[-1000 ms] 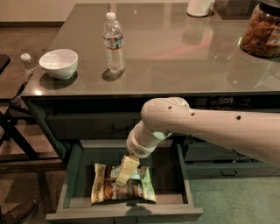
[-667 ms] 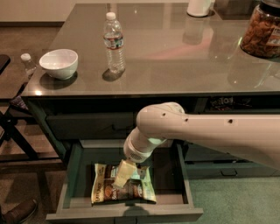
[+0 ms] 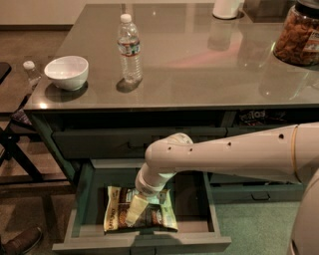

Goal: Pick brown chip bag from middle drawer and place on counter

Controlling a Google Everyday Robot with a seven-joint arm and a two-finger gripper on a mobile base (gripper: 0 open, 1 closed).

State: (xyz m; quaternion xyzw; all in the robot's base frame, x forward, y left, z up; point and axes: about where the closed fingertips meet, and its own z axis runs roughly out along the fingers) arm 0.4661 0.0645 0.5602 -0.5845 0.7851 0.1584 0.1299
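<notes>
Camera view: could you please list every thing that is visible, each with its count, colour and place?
counter: one, glossy grey-brown, upper half of view
middle drawer: one, dark grey-green, pulled out below the counter
brown chip bag: one, brown with cream edges, inside the middle drawer
water bottle: one, clear, standing on the counter's left part
bowl: one, white, counter's left corner
jar of brown snacks: one, clear, counter's right edge
white object: one, counter's far edge
shoe: one, brown, floor, lower left
arm: one, white, reaching from the right into the drawer
gripper: one, pale, in the drawer over the chip bag
</notes>
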